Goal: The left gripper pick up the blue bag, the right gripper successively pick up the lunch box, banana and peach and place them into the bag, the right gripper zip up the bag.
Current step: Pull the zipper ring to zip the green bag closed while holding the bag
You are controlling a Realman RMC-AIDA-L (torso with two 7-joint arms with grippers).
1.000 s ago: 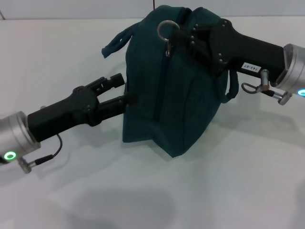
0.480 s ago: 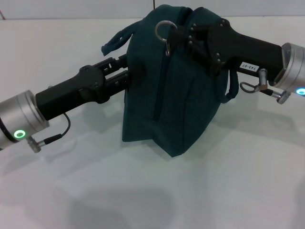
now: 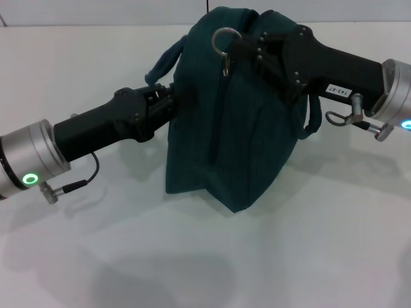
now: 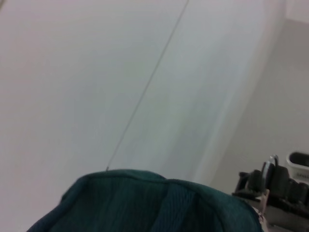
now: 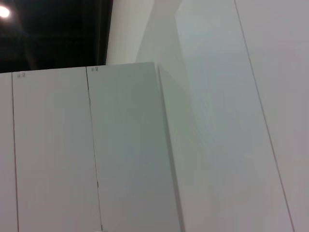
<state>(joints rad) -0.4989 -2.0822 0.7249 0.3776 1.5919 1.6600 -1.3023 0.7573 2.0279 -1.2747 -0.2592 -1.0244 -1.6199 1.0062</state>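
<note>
blue bag (image 3: 231,122): dark teal fabric, standing upright near the far edge of the white table (image 3: 192,256), about midway between its left and right edges. top seam drawn together; one padded handle (image 3: 164,61) loops out on the left side, a second strap (image 3: 313,122) hangs on the right. in the left wrist view only its top edge (image 4: 154,203) shows, against a pale wall.

ring zipper pull (image 3: 224,42): silver, standing up at the top of the bag, beside the right gripper's tip.

left gripper (image 3: 168,102): black claw on a black arm with silver joint and green ring light, reaching in from the table's left edge. fingers still partly open, closing at the bag's upper left side, just under the handle, touching the fabric; cannot tell whether any cloth is pinched.

right gripper (image 3: 247,46): black claw, white label on the arm, reaching in from the right edge to the bag's top beside the ring. its fingers are shut; whether they are pinching something cannot be told.

right wrist view: white wall panels, and a dark area with a lamp at top left.
</note>
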